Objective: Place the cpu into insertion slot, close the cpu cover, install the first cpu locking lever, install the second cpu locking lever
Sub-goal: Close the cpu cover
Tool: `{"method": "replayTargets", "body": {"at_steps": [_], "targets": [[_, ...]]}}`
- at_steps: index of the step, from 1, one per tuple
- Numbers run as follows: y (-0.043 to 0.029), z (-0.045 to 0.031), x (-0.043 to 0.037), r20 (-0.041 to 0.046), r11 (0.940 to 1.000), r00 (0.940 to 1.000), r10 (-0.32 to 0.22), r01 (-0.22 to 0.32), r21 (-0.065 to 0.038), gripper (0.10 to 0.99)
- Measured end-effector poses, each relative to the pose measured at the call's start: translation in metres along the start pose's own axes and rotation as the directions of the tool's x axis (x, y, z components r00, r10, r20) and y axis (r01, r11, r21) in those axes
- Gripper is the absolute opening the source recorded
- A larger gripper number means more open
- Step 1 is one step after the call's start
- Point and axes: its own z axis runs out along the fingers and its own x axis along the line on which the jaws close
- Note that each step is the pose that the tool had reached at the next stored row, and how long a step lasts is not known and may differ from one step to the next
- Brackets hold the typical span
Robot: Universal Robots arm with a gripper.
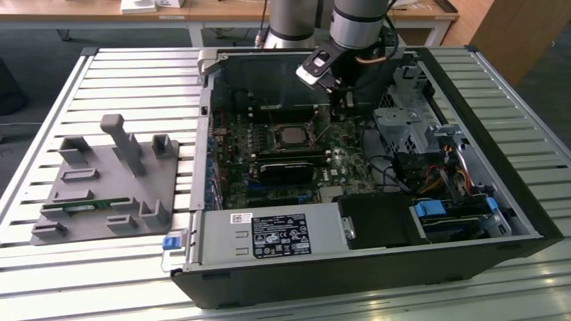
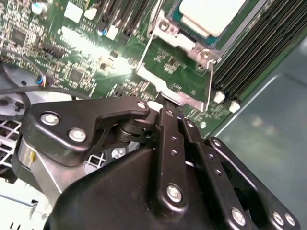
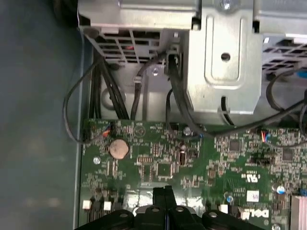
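Gripper (image 2: 165, 111), fingers (image 2: 170, 139) pressed together with nothing pinched that I can make out, touches the free edge of the cpu cover (image 2: 173, 92), which stands hinged open, leaving the cpu (image 2: 211, 14), already seated silver-side up in the motherboard (image 2: 72, 57), bare for closing.

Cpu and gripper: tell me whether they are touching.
Apart. The second wrist view shows part of the open frame of the cpu cover lying between the cpu and the shut gripper.
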Motion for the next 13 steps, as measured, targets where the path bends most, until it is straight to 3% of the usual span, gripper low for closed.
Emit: {"method": "replayTargets", "body": {"at_steps": [13], "targets": [[-0.0211,0.0019,0.0007,0.0001,1.0,1.0,0.0,0.0,0.0,0.106]]}}
